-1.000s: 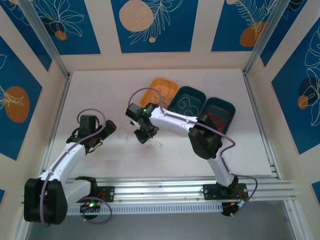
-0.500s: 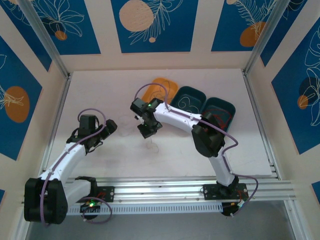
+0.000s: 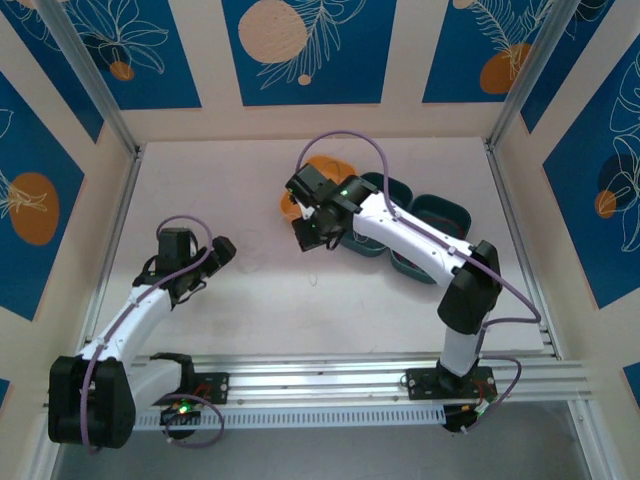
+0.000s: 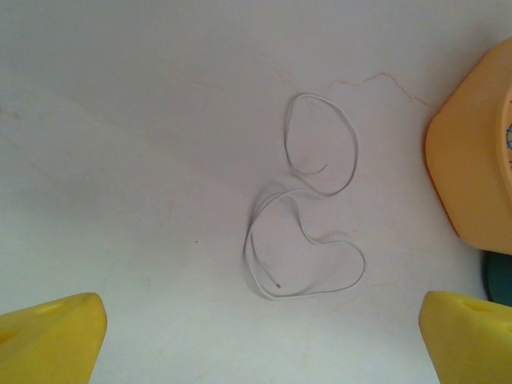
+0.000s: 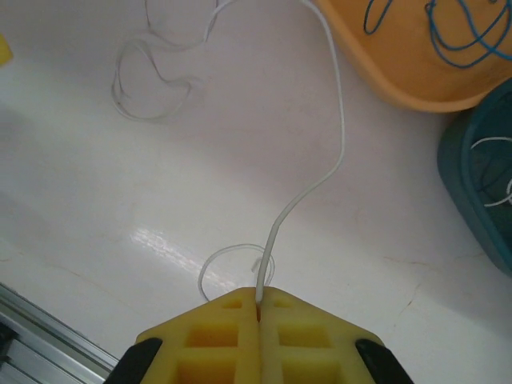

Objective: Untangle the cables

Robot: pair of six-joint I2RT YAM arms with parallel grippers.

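One whitish cable (image 5: 342, 128) is pinched in the right gripper (image 5: 260, 298), jaws pressed together. A second whitish cable (image 4: 358, 156) (loosely looped) lies on the surface (image 4: 120, 160) near the left gripper (image 4: 260, 336), jaws spread. Blue cables (image 5: 472, 36) sit in the orange tray (image 5: 400, 80).

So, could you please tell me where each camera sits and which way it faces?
Top external: above and behind the robot, looking down on the table; left arm with left gripper, right arm with right gripper show.
Left wrist: on the left arm, looking down at a loose cable; its open yellow fingertips show.
Right wrist: on the right arm, looking down; its gripper is shut on the held cable.
Shared: both wrist views catch the orange tray.
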